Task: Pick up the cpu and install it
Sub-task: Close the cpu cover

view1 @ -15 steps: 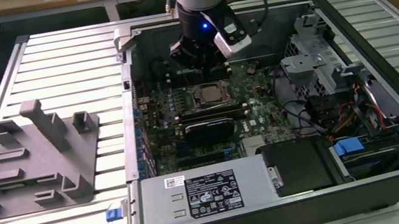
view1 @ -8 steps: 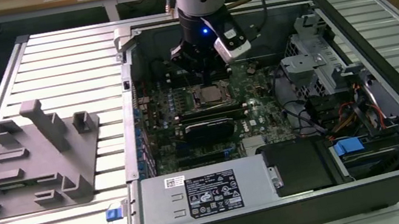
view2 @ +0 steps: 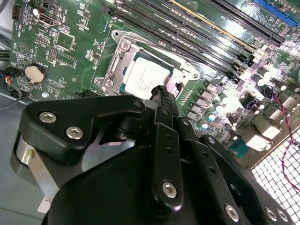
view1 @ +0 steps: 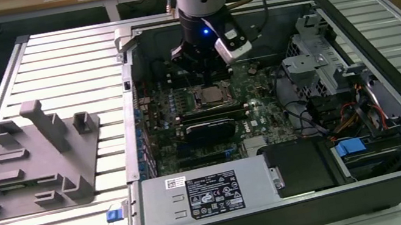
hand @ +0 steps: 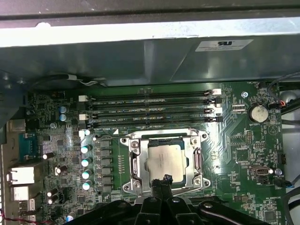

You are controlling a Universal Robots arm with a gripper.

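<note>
- Gripper (view1: 207,79) in the exterior view hangs inside the open computer case (view1: 351,30), directly above the cpu (view1: 212,93) on the motherboard (view1: 266,107). White label (view1: 215,193) at 6 o'clock from the cpu; print not recorded.
- Second wrist view: fingers (view2: 164,122) clenched together, grasping nothing, tips by the cpu (view2: 143,77) edge.
- First wrist view: cpu (hand: 164,159) sits square within the socket frame (hand: 132,164); placement judged done, latch condition undetermined.

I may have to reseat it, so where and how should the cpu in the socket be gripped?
Probably from straight above, on two opposite edges. The cpu lies flat inside the metal socket frame, so only its top and thin rim look reachable; a sideways approach would likely meet the frame first.
</note>
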